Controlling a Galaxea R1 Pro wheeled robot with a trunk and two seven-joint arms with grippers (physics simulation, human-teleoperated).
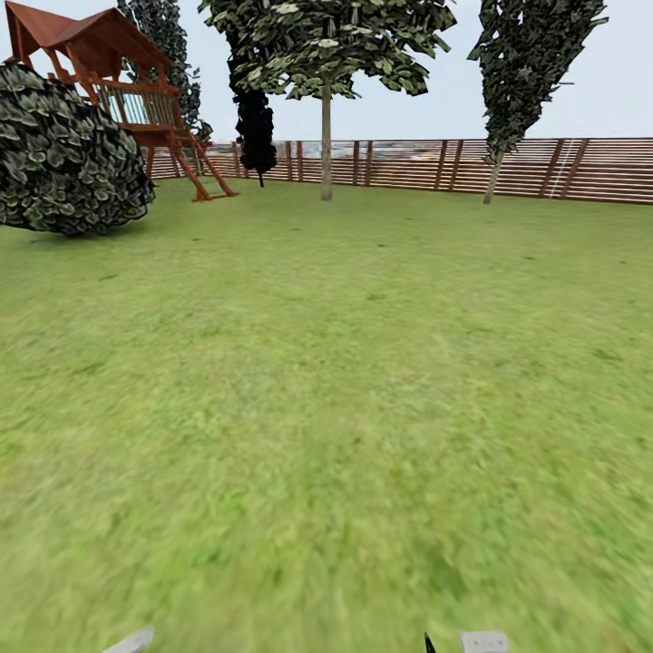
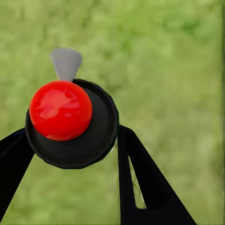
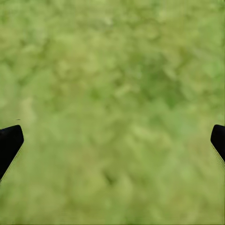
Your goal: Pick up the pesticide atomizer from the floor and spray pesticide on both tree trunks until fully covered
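Left fingers hold a sprayer-like bottle; right fingers spread wide over bare lawn.

The left gripper has its two dark fingers closed around a round black object topped with a red knob and a grey tip. It is probably the pesticide atomizer seen from above, carried upright for travel, though no label shows. The right gripper is empty, with two fingertips at opposite edges over grass. Ahead on the lawn stand a pale-trunked tree and a slim leaning tree, one bush, one playhouse and one slatted fence; no thick mottled trunk is visible here.
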